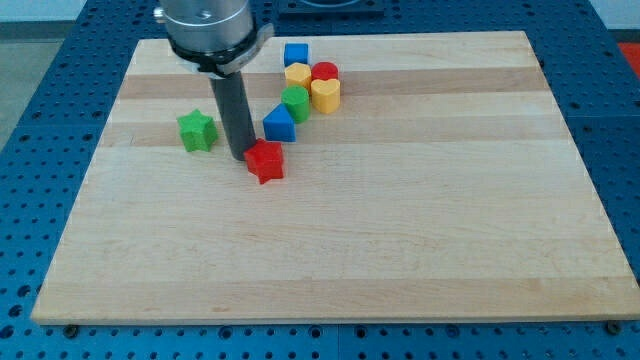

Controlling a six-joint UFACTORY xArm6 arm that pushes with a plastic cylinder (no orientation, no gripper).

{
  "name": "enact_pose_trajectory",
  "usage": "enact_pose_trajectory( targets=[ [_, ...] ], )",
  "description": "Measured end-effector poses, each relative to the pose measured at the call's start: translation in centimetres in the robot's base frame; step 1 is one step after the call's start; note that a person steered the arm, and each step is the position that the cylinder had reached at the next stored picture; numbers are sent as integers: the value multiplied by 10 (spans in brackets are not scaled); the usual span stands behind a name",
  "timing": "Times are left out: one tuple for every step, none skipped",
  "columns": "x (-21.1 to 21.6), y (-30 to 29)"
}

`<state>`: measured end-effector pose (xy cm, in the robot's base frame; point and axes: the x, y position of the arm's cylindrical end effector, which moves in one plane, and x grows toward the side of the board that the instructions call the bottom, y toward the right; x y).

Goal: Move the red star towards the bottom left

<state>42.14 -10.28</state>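
The red star point(266, 161) lies on the wooden board point(400, 230), left of the middle and in the upper half. My tip point(242, 157) rests on the board just to the star's left, touching or nearly touching its left edge. The rod rises from there to the arm's metal flange at the view's top.
A green star point(197, 130) lies left of the rod. Up and right of the red star is a cluster: blue triangle point(280, 123), green block point(296, 102), yellow heart point(326, 94), red cylinder point(325, 72), yellow block point(298, 73), blue cube point(296, 54).
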Motion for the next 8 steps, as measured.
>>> enact_pose_trajectory(
  targets=[
    [0,37],
    [0,48],
    [22,87],
    [66,78],
    [104,109],
    [128,106],
    [122,25],
    [112,6]
  ],
)
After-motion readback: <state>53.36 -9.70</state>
